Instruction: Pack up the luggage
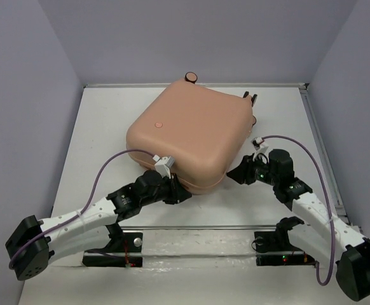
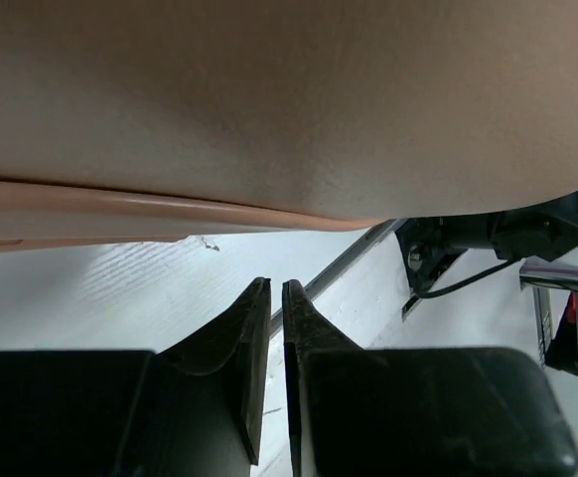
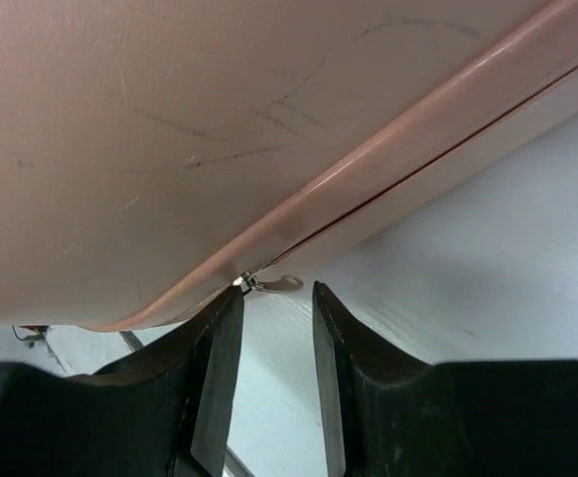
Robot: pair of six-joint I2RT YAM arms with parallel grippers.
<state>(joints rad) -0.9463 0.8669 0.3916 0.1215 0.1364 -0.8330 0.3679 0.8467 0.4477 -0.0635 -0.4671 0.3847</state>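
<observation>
Luggage (image 1: 188, 130) lies closed, flat mid-desk (image 1: 280, 114). Hard smooth shell: stiff, probably slippery, so take the seam rim or zip pull (image 3: 279, 284). Left claw (image 2: 276, 288) nearly together, empty. Right claw (image 3: 275, 298) slightly apart at the pull.

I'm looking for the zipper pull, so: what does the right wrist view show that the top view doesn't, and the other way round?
Only the right wrist view: a small metal tab, likely the zipper pull, on the suitcase seam just past the right gripper, whose jaws stand apart; faint scratches too. Only the top view: the whole closed suitcase, a wheel at its far edge, the left arm. Both: the pink shell and white table.
</observation>
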